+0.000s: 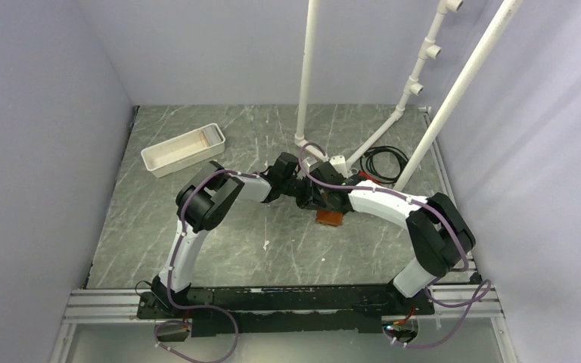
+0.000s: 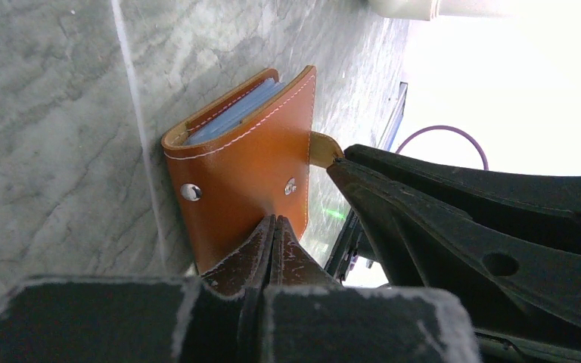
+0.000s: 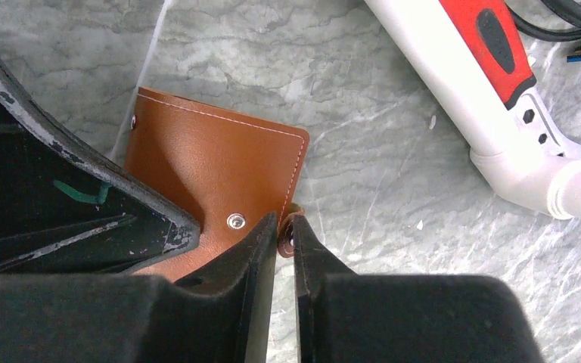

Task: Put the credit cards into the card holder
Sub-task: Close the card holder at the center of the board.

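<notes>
The table (image 1: 272,249) was grey marble-patterned. The left arm (image 1: 197,204) and right arm (image 1: 431,227) both reached inward and met near the table's centre. White pipes (image 1: 454,98) stood at the far right. A white tray (image 1: 184,149) sat at the far left, close beside the left arm's elbow.

The left gripper (image 2: 274,227) had its jaws fully closed, finger against finger, with the tips touching the outer cover of the holder (image 2: 242,181). The right gripper (image 3: 284,227) had its jaws drawn almost together, pinching the tab (image 2: 319,149).

The holder lay on the table between the two grippers, folded, brown outer cover facing up. Clear plastic sleeves sat inside it, with only their pale blue edges showing between the covers at the open side.

The tab projected from the holder's edge into the right gripper's fingertips. A metal snap (image 2: 190,191) showed on the cover near the fold.
</notes>
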Robot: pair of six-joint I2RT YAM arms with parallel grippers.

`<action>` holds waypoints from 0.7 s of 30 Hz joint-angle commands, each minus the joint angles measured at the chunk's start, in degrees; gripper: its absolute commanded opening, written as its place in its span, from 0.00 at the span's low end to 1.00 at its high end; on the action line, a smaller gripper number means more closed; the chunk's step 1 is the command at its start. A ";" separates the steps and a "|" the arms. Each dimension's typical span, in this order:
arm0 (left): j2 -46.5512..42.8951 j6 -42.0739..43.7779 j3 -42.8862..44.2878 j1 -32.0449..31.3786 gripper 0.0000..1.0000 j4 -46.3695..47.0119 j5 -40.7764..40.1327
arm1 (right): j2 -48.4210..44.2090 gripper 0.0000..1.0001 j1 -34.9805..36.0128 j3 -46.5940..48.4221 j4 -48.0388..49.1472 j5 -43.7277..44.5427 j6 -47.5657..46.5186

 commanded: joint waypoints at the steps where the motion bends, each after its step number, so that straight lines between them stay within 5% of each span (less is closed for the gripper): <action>1: 0.02 1.89 -1.58 -0.97 0.00 -3.87 -2.62 | -3.01 0.14 0.06 0.22 -1.10 1.47 1.25; 7: -0.06 2.06 -1.70 -0.97 0.00 -4.09 -2.68 | -3.74 0.01 0.06 -0.42 -0.62 0.09 2.02; 21: -0.41 2.15 -2.03 -0.91 0.00 -3.87 -2.59 | -13.72 0.00 -9.32 -11.90 17.85 -19.64 3.61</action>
